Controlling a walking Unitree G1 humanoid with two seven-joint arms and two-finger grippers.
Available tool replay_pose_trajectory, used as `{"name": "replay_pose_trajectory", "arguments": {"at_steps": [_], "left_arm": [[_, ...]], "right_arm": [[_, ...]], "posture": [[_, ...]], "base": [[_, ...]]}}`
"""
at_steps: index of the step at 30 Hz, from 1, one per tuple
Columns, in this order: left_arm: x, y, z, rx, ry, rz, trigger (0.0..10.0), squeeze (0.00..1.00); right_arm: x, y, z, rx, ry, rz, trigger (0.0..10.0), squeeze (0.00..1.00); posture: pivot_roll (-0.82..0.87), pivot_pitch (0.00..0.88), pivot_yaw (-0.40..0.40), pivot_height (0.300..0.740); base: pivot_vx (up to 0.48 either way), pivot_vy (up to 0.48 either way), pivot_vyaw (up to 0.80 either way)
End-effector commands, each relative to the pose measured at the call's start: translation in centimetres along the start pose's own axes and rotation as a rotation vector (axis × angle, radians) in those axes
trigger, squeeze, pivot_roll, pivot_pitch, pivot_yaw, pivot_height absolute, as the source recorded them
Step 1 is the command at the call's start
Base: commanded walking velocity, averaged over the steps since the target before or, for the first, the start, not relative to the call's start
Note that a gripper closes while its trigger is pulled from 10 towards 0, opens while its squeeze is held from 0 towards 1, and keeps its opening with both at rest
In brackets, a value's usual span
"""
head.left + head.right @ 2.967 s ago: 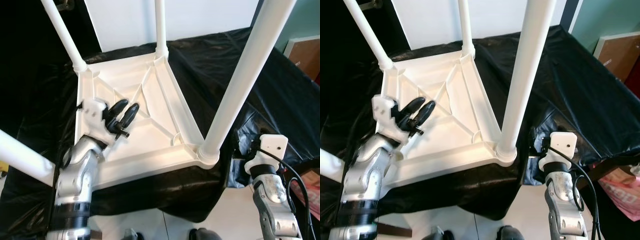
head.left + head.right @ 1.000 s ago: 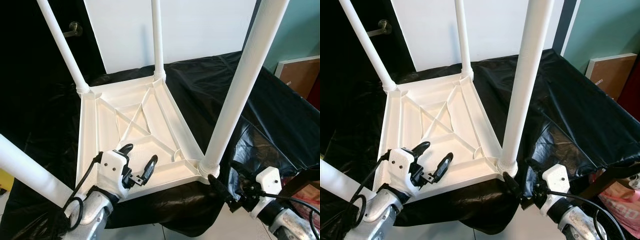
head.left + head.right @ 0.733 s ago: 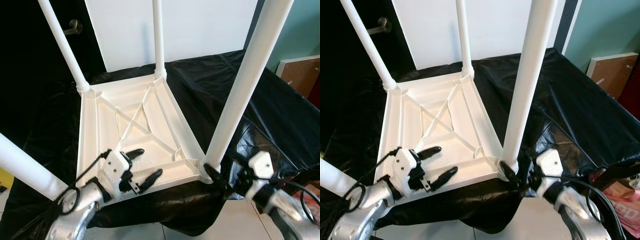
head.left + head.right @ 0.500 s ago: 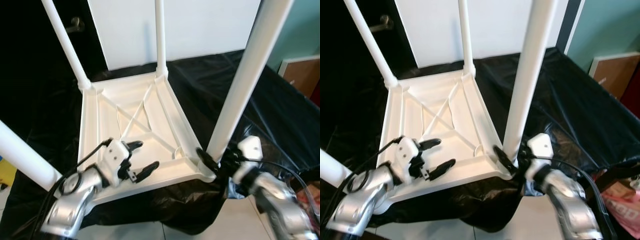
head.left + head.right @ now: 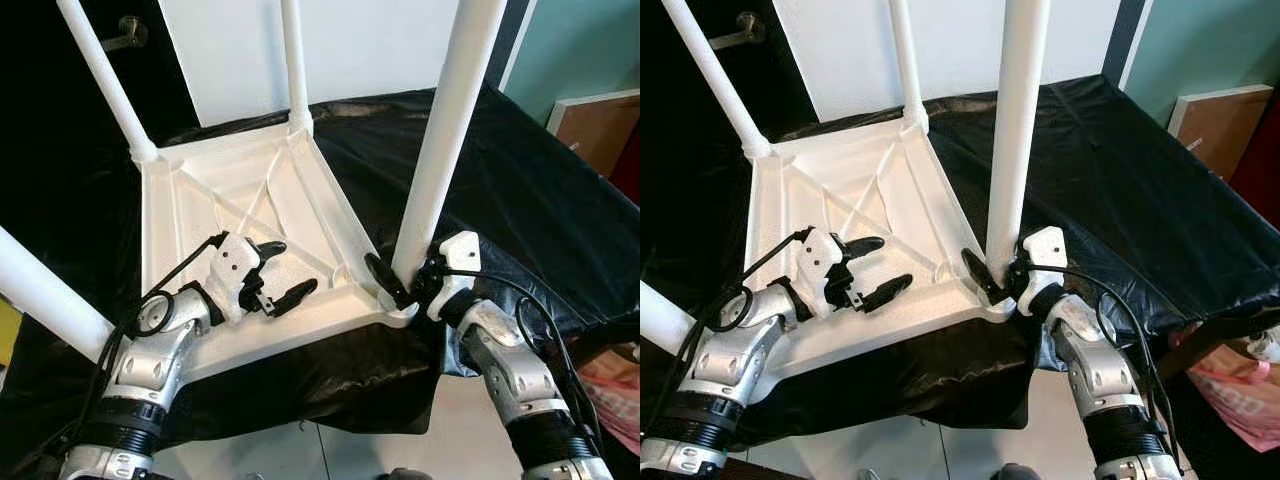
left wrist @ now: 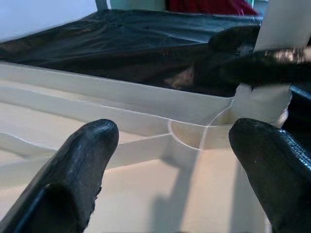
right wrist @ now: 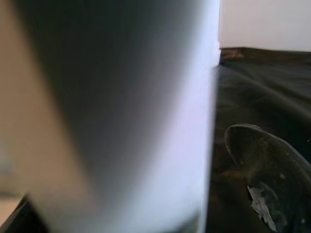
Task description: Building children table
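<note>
A white children's table (image 5: 175,215) lies upside down on a black-covered surface, its four legs pointing up. My left gripper (image 5: 292,268) hovers open just above the ribbed underside near the front rim, holding nothing; in the left wrist view its fingers (image 6: 87,160) frame the corner socket. My right gripper (image 5: 405,275) is at the base of the near right leg (image 5: 445,150). One black finger (image 5: 385,282) lies against the socket on the inner side and the other is hidden behind the leg. In the right wrist view the leg (image 7: 121,107) sits very close beside one finger (image 7: 265,170).
Black sheeting (image 5: 520,180) drapes the work surface and hangs over its front edge. The other legs (image 5: 105,85) (image 5: 293,60) (image 5: 45,295) rise around my arms. A brown board (image 5: 600,125) leans at the right, and a pink bag (image 5: 1240,385) lies on the floor.
My right gripper has moved sideways from the right of the table's front corner and come in against the base of the near right leg. My left gripper has shifted slightly over the underside, still open. The camera has moved too.
</note>
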State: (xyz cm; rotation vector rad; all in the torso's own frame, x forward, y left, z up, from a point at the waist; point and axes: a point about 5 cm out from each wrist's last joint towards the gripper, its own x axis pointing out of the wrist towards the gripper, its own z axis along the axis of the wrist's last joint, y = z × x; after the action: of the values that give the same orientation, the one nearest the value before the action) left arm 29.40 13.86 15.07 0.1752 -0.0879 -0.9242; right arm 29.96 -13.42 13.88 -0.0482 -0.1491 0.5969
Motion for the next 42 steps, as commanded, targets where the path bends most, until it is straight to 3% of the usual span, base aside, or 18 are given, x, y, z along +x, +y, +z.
{"name": "replay_pose_trajectory", "arguments": {"at_steps": [1,4,8,9,11,12,13,15,21,24,27,28,30,32,34,36,39,42], "left_arm": [[-0.1,-0.1,-0.2,-0.109,-0.043,0.139,10.0,0.00],[0.3,-1.0,-0.2,-0.214,-0.092,0.205,10.0,0.00],[1.0,-1.9,0.0,-0.239,-0.112,0.227,10.0,0.00],[2.0,-2.3,0.3,-0.314,-0.125,0.277,10.0,0.00],[3.1,-2.7,0.7,-0.412,-0.133,0.332,10.0,0.00],[3.1,-2.7,0.7,-0.412,-0.133,0.332,10.0,0.00],[3.8,-3.1,1.1,-0.413,-0.130,0.335,10.0,0.00],[4.8,-3.6,1.8,-0.342,-0.119,0.327,10.0,0.00],[5.4,-3.6,2.3,-0.309,-0.109,0.331,10.0,0.00],[5.6,-3.3,2.1,-0.245,-0.065,0.352,10.0,0.00],[5.8,-3.3,1.9,-0.243,-0.044,0.342,10.0,0.00],[6.0,-3.3,1.6,-0.232,-0.013,0.346,10.0,0.00],[6.4,-3.8,1.2,-0.227,0.030,0.327,10.0,0.00],[6.7,-4.1,1.4,-0.181,0.016,0.303,10.0,0.00],[6.7,-4.1,1.4,-0.181,0.016,0.303,10.0,0.00],[7.3,-4.6,1.8,-0.156,0.002,0.262,10.0,0.00],[8.1,-5.1,2.2,-0.180,-0.030,0.227,10.0,0.00],[8.6,-5.6,2.3,-0.203,-0.044,0.208,10.0,0.00]], "right_arm": [[0.2,0.4,-0.4,-0.006,0.011,0.018,10.0,0.00],[0.2,0.1,-0.6,-0.020,0.012,0.011,10.0,0.00],[0.3,-0.1,-0.7,-0.032,0.011,0.005,10.0,0.00],[0.7,-0.4,-0.7,-0.035,0.015,0.005,2.7,0.00],[1.2,-0.6,-0.8,-0.039,0.018,0.005,2.7,0.00],[1.2,-0.6,-0.8,-0.039,0.018,0.005,2.7,0.00],[1.4,-0.9,-0.8,-0.045,0.024,0.002,0.0,0.00],[1.6,-1.7,-0.8,-0.043,0.049,-0.035,0.0,0.00],[1.8,-2.1,-0.9,-0.044,0.076,-0.095,0.0,0.00],[1.8,-2.3,-1.0,-0.040,0.083,-0.176,0.1,0.00],[1.7,-2.6,-1.3,-0.039,0.090,-0.256,0.1,0.00],[1.7,-2.5,-1.5,-0.022,0.088,-0.306,10.0,0.00],[1.6,-2.3,-1.9,0.021,0.086,-0.415,10.0,0.00],[1.6,-2.3,-2.1,0.048,0.096,-0.509,10.0,0.00],[1.6,-2.3,-2.1,0.048,0.096,-0.509,10.0,0.00],[1.6,-2.5,-2.3,0.062,0.106,-0.656,10.0,0.00],[1.6,-2.5,-2.2,0.089,0.106,-0.768,10.0,0.00],[1.6,-2.4,-2.0,0.083,0.099,-0.778,10.0,0.00]], "posture": [[-0.17,0.132,0.033,0.740],[-0.17,0.126,0.028,0.740],[-0.17,0.118,0.024,0.740],[-0.15,0.099,0.010,0.740],[-0.15,0.099,0.010,0.740],[-0.15,0.099,0.010,0.740],[-0.14,0.086,-0.002,0.740],[-0.13,0.083,-0.008,0.740],[-0.13,0.069,-0.021,0.740],[-0.14,0.063,-0.020,0.740],[-0.14,0.057,-0.018,0.740],[-0.14,0.053,-0.019,0.740],[-0.14,0.051,-0.021,0.740],[-0.15,0.051,-0.021,0.740],[-0.15,0.051,-0.021,0.740],[-0.15,0.047,-0.026,0.740],[-0.15,0.035,-0.026,0.740],[-0.16,0.029,-0.028,0.740]], "base": [[0.000,0.000,0.00],[0.000,0.000,0.00],[0.000,0.000,0.00],[0.000,0.000,0.00],[0.000,0.000,0.00],[0.000,0.000,0.00],[0.000,0.000,0.00],[0.000,0.000,0.00],[0.000,0.000,0.00],[0.000,0.000,0.00],[0.000,0.000,0.00],[0.000,0.000,0.00],[0.000,0.000,0.00],[0.000,0.000,0.00],[0.000,0.000,0.00],[0.000,0.000,0.00],[0.000,0.000,0.00],[0.000,0.000,0.00]]}}
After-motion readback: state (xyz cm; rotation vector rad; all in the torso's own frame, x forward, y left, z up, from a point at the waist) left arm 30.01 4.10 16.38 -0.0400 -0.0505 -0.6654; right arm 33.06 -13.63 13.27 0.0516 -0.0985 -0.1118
